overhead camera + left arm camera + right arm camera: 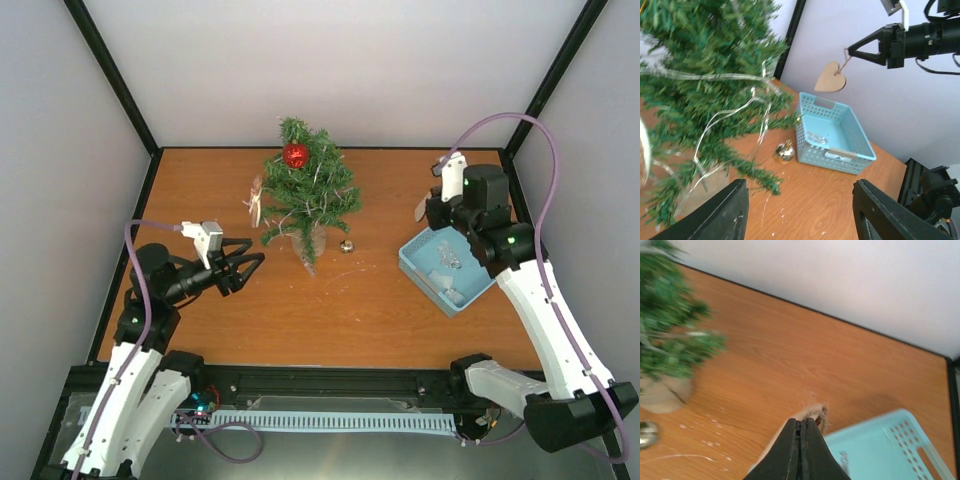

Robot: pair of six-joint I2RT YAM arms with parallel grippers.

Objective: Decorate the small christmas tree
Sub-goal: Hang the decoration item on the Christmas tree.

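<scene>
- Jaws of the right gripper point(849, 50) are pinching shut on the string of a flat wooden heart ornament point(830, 79).
- Left gripper point(255, 262) is gaping partway, empty, beside the small christmas tree point(305, 195), which is standing mid-table.

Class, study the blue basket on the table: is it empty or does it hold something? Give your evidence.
Not empty. The blue basket has small glinting items on its floor; what they are cannot be told.
</scene>
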